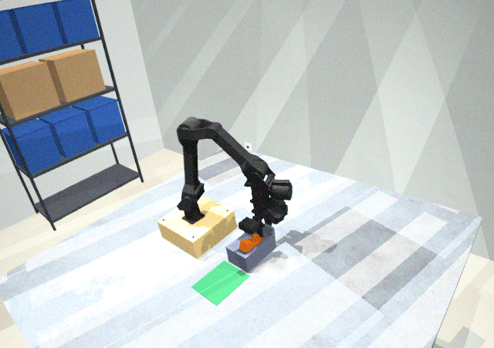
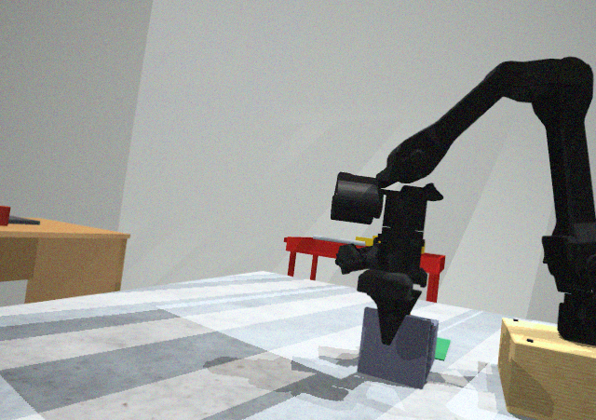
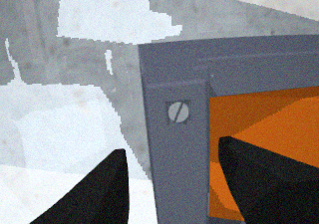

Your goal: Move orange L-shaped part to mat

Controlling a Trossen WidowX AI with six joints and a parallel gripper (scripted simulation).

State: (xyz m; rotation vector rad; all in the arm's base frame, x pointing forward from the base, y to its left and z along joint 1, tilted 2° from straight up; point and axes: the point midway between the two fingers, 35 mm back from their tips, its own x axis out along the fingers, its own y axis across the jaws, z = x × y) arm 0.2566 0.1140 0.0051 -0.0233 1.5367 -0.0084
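- The step in hand, as I judge it, is the press: my hand [image 1: 259, 233] [image 2: 387, 341] [image 3: 173, 154] is down at the end of the grey tray [image 1: 260, 258] [image 2: 409, 358] [image 3: 179, 159] that has the taller wall.
- My fingers stand part-way apart, neither wide nor shut, and nothing is held. In the wrist view one tip is over the pocket and the other is outside the tray, with the wall between them.
- The orange part [image 1: 250, 244] [image 3: 281, 126] is in its pocket at the L end, and looks tilted: its far end, the one toward the mat, seems raised above the tray top.
- Whether my inner fingertip touches the part I cannot tell for certain; it covers the spot.
- The green mat [image 1: 221, 282] [image 2: 442, 348] lies flat on the surface [image 1: 359, 316] [image 2: 144, 372] [image 3: 60, 119], beyond the tray's low end, toward the surface's left edge in the top view. The part is not yet on it.
- Next I should make sure the tilt will hold, then go to the raised end, fingers wider, and pinch it by its sides.
- Easing off too soon could let the part drop flush again; pressing too near the middle might lose the tilt.
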